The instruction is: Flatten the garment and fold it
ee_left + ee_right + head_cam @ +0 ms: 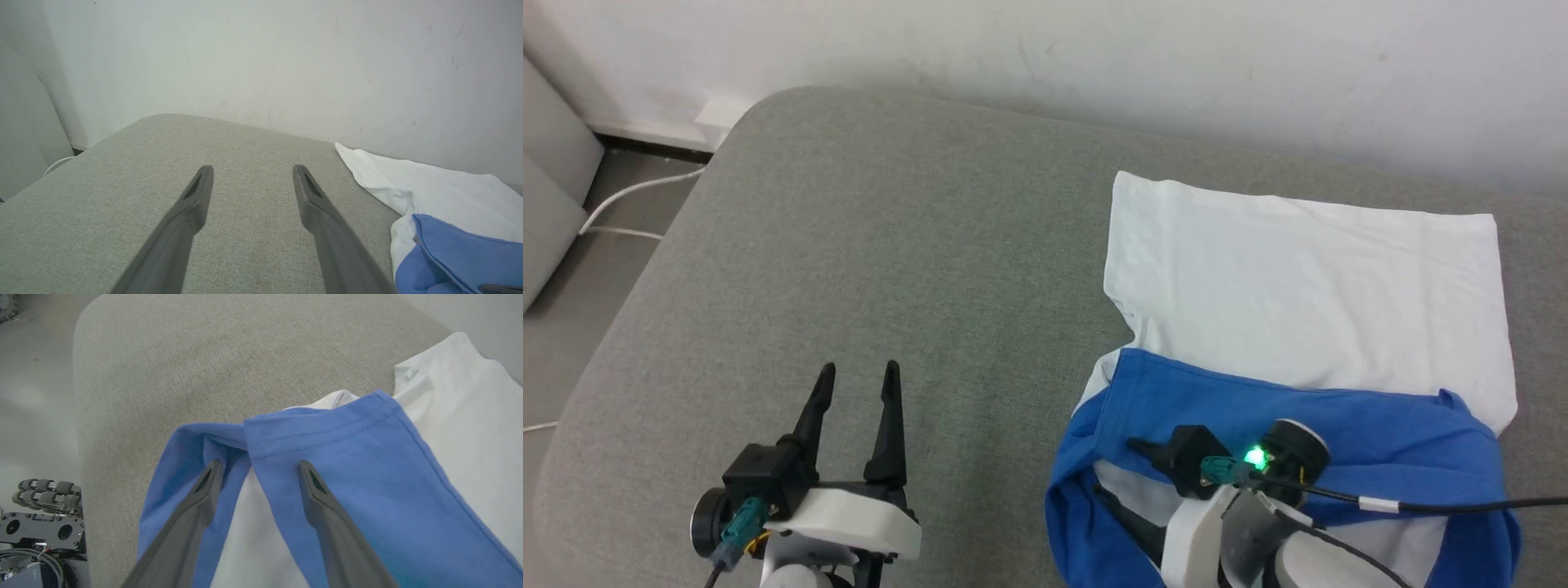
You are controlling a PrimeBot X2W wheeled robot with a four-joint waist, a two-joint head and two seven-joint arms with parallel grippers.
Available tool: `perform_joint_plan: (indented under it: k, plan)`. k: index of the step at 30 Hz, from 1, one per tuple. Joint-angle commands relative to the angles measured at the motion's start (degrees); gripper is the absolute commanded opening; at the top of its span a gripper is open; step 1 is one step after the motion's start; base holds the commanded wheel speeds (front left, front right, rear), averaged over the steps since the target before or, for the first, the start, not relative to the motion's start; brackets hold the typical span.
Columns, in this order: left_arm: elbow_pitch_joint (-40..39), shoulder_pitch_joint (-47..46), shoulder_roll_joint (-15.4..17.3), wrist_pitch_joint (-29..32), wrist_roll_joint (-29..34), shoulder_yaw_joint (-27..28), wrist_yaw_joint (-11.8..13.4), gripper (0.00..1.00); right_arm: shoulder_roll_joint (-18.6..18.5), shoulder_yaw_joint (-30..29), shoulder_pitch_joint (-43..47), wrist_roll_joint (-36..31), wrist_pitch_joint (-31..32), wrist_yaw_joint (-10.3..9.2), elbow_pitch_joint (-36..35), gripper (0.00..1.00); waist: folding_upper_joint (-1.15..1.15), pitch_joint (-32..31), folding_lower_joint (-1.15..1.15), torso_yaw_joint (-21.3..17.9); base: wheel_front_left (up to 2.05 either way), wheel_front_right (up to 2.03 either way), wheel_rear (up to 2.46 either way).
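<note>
The garment lies on the right part of the grey cushioned surface (890, 245), its white body (1298, 286) spread flat toward the wall. A bright blue sleeve (1258, 408) is folded across its near end; the chest print is hidden. My right gripper (1115, 467) hovers over that sleeve's left end, open, its fingers pointing left. In the right wrist view the right gripper (260, 463) straddles the sleeve's hemmed cuff (327, 428) with nothing pinched. My left gripper (859, 367) stands open over bare cushion, well left of the garment (429, 183); its fingers (192, 204) are wide apart.
A white wall (1094, 57) runs right behind the cushion. The cushion's rounded left edge drops to a grey floor with a white cable (629, 196). My wheeled base (36, 522) is beside the near edge. A black cable (1421, 506) trails from my right wrist.
</note>
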Motion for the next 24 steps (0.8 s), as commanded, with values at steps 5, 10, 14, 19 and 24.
perform_joint_plan:
  k: [5,10,14,19,24]
  plan:
    - [0.0,0.7,-0.2,-0.3,0.0,0.6,0.2,1.0,-2.2,-1.5,-3.2,6.2,-2.2,-0.08,-2.4,1.0,0.0,-2.3,0.0,-2.8,0.0,0.0,0.0]
    - [-1.2,0.4,-0.1,-0.3,-0.3,1.7,-0.3,1.0,-5.5,-10.6,-5.1,6.4,-5.0,-0.08,-4.0,1.0,0.0,-4.0,0.0,-5.6,0.0,0.0,0.0]
    - [-2.6,-0.1,-0.1,-0.3,-0.4,2.2,-0.8,1.0,-6.7,-21.0,-4.9,3.2,-8.6,-0.08,-4.1,1.0,0.0,-4.5,0.0,-7.6,0.0,0.0,0.0]
    - [-3.6,-0.3,-0.1,-0.3,-0.5,2.5,-1.1,1.0,-5.4,-33.6,-1.2,-1.6,-13.5,-0.08,-4.6,1.0,0.0,-4.5,0.0,-9.7,0.0,0.0,0.0]
    - [-3.6,-0.1,-0.2,-0.3,-0.1,2.4,-1.6,1.0,-1.3,-42.7,4.9,-5.8,-18.1,-0.08,-7.5,1.0,0.0,-3.9,0.0,-11.4,0.0,0.0,0.0]
